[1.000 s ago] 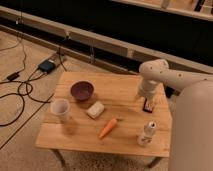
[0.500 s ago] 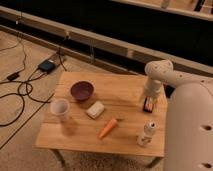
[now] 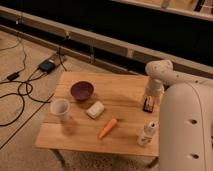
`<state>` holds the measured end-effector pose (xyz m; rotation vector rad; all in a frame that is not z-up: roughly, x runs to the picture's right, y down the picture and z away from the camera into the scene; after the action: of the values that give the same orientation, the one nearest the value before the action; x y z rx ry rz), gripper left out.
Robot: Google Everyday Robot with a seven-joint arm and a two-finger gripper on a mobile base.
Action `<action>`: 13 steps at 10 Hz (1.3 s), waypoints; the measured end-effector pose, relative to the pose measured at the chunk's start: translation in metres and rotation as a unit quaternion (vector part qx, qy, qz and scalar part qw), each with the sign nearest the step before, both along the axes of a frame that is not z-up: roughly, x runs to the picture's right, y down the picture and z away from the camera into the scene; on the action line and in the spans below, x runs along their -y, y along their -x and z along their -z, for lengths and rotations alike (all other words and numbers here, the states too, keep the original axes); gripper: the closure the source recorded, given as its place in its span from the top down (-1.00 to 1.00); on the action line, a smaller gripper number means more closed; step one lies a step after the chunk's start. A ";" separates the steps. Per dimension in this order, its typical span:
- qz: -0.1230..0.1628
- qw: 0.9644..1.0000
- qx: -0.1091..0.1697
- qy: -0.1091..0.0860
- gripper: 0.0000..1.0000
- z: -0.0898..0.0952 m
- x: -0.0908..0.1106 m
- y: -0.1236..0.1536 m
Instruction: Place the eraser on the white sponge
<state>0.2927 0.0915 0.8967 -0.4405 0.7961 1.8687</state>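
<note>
Directly beneath gripper, eraser

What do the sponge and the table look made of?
Sponge: probably soft foam, with a matte cream-white face and rounded corners. Table: wood, judging by its light planks with seams and a slight sheen. The gripper is at the table's right edge, right over the eraser.

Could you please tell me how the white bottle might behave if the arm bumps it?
Standing upright and narrow, the bottle would probably tip easily. It stands near the table's front edge, so it might fall off. The end effector is beyond it, at the eraser.
</note>
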 end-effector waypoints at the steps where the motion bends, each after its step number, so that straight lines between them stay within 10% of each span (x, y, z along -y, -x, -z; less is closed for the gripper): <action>1: 0.002 1.000 0.002 -0.004 0.30 -0.006 0.000 -0.001; 10: 0.004 1.000 0.010 -0.023 0.25 -0.026 -0.010 -0.002; 13: -0.002 1.000 0.008 -0.019 -0.31 -0.028 -0.017 -0.001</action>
<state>0.2935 0.1083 0.9246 -0.4341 0.7484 1.8789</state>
